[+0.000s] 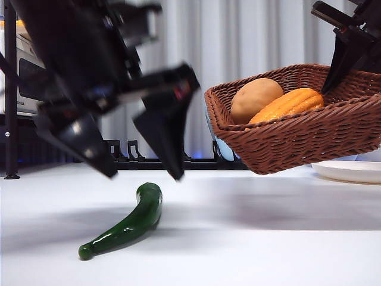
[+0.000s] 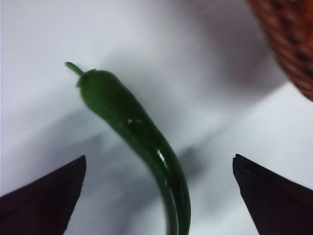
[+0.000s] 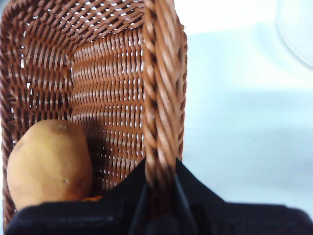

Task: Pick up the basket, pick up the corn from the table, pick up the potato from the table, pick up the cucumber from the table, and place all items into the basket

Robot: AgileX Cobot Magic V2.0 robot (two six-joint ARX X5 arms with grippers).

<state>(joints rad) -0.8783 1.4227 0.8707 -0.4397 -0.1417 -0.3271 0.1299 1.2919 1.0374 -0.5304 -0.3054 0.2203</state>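
The glossy dark green cucumber [image 1: 126, 222], curved and tapering, is seen lying on the white table [image 1: 268, 238], bare tabletop all round it. The left gripper [image 1: 143, 161] is held wide apart above it. The tilted wicker basket [image 1: 309, 134], carrying potato [image 1: 255, 98] and corn [image 1: 287, 105], is clamped by its rim in the right gripper [image 3: 160, 188], lifted off the table.

I seem to be in a lab: bare white counter [image 1: 250, 238], grey curtain [image 1: 238, 42] behind, equipment rack [image 1: 9, 89] at the side.

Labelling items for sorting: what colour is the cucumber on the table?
Glossy dark green cucumber; the front view shows it best.
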